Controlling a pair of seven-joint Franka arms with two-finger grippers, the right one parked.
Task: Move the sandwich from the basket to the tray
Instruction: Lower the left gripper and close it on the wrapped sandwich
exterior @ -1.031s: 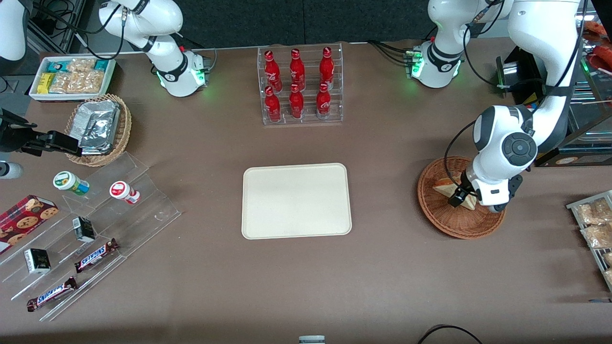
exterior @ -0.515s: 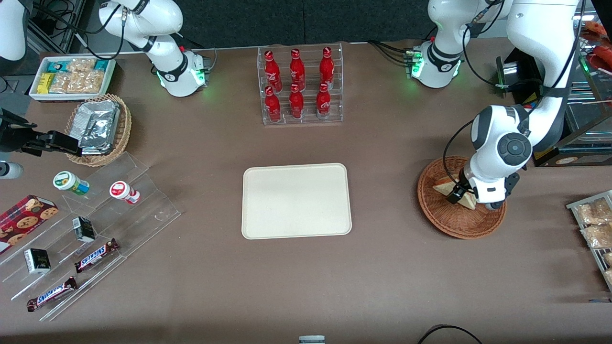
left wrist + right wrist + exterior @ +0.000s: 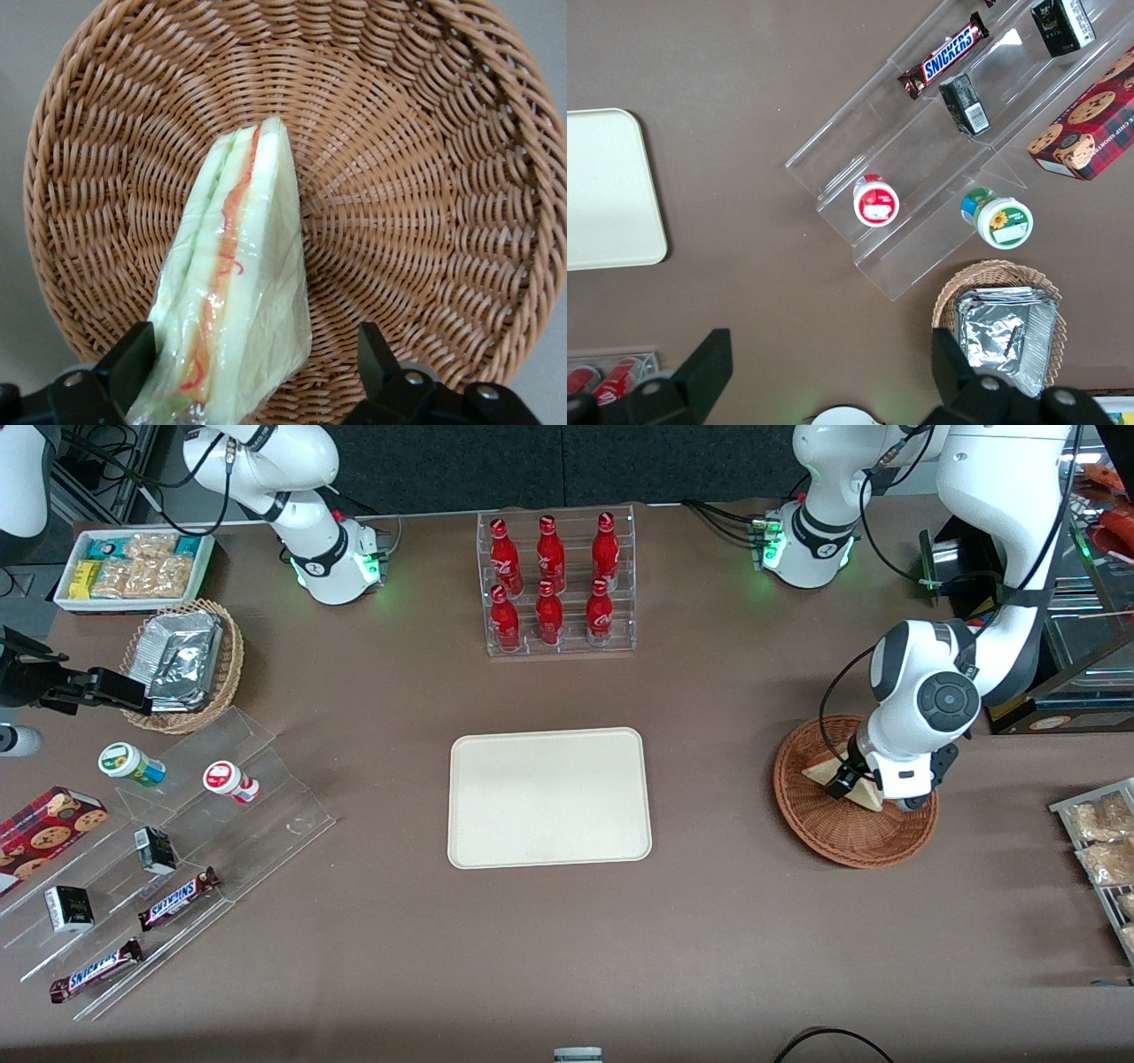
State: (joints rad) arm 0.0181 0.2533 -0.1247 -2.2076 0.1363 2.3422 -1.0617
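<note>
We note the pincer (image 3: 252, 372) has sunk lower into the basket (image 3: 842, 837) over the last second, fingers (image 3: 133, 359) spread astride the sandwich (image 3: 239, 292), which lies in the basket. No grip yet; the tray (image 3: 549, 797) sits well apart on the table (image 3: 709, 921).

Even, bright overhead light, soft shadows, sharp focus; plastic wrap on the sandwich (image 3: 232, 310) glints faintly.
</note>
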